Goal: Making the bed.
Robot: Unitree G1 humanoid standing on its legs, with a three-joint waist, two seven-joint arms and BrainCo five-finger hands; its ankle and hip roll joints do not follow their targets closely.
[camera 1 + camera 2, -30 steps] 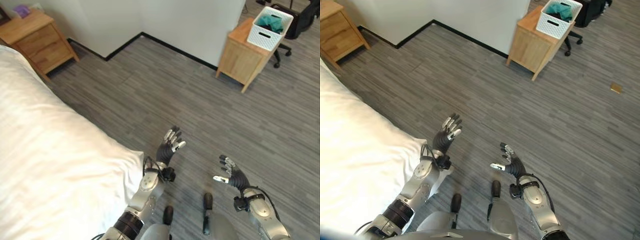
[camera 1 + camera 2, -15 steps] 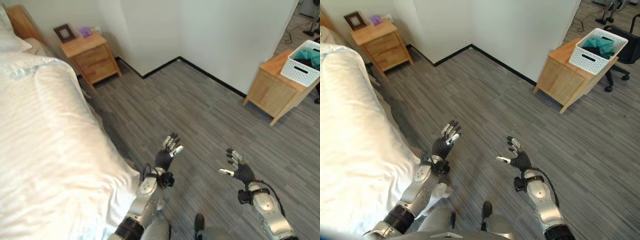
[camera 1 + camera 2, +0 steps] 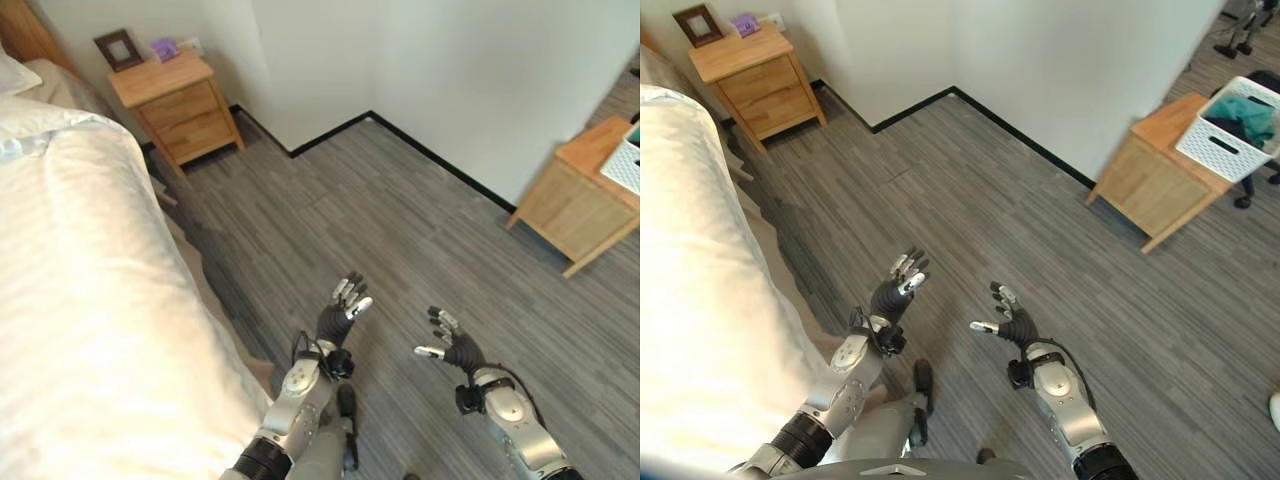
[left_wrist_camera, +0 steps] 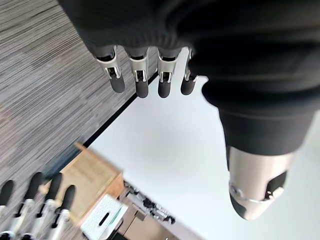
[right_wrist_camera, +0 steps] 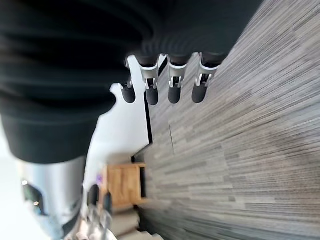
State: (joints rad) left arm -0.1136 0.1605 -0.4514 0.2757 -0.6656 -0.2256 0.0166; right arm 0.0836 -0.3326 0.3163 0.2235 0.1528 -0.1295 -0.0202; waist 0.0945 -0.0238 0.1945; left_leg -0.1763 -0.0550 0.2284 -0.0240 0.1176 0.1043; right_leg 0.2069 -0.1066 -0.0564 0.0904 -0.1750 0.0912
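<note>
Both hands are just hanging over the grey plank floor (image 3: pixel 400 210), holding nothing. Left hand (image 3: pixel 338 315) has its fingers straight and spread, right beside the bed (image 3: pixel 90 300) edge but not touching it. Right hand (image 3: pixel 450 348) is relaxed and wide too, near the left one. White duvet (image 3: pixel 70 250) covers the bed, nightstand (image 3: pixel 172 100) at the head end.

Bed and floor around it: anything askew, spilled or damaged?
Nothing stands out. The white duvet lies fairly smooth over the bed, with slight rumpling near the pillow. The nightstand carries a picture frame, upright. Left hand and right hand hover open over bare floor, holding nothing.
</note>
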